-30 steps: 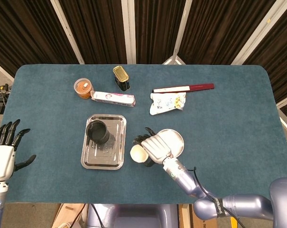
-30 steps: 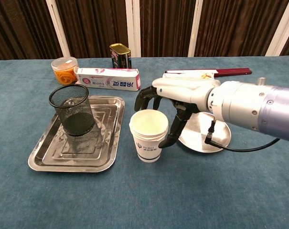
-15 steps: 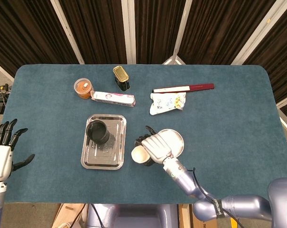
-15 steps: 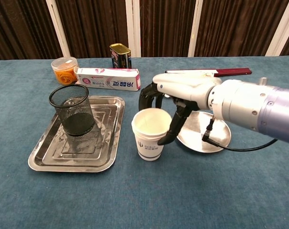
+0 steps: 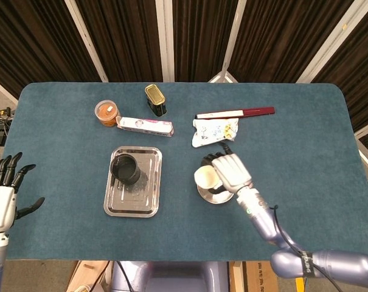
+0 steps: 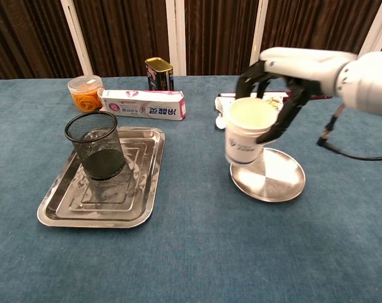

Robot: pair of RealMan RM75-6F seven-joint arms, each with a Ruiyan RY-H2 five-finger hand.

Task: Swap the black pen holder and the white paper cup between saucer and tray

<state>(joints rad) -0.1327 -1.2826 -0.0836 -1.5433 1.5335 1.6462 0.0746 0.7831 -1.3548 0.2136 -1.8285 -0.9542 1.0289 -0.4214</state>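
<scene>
The right hand point(image 6: 285, 82) grips the white paper cup point(image 6: 246, 131) from its right side, fingers curled round its rim — the cup hangs just over the left edge of the round steel saucer point(image 6: 276, 183), right of centre in the chest view; whether its base touches the metal cannot be told. The cup is upright and looks empty, a blue logo on its side. In the head view the same hand point(image 5: 230, 170) covers most of the saucer point(image 5: 211, 196), with the cup point(image 5: 204, 177) at its left.

The black mesh pen holder point(image 6: 95, 144) stands upright and empty in the rear-left part of the steel tray point(image 6: 64, 208), at the left of the frame. The left hand point(image 5: 6, 194) holds nothing — fingers spread wide, at the lower-left edge of the head view, off the table point(image 5: 305, 146).

Along the far side stand an orange-filled plastic tub point(image 6: 84, 92), a toothpaste box point(image 6: 142, 103) and a gold-topped tin point(image 6: 159, 74).
</scene>
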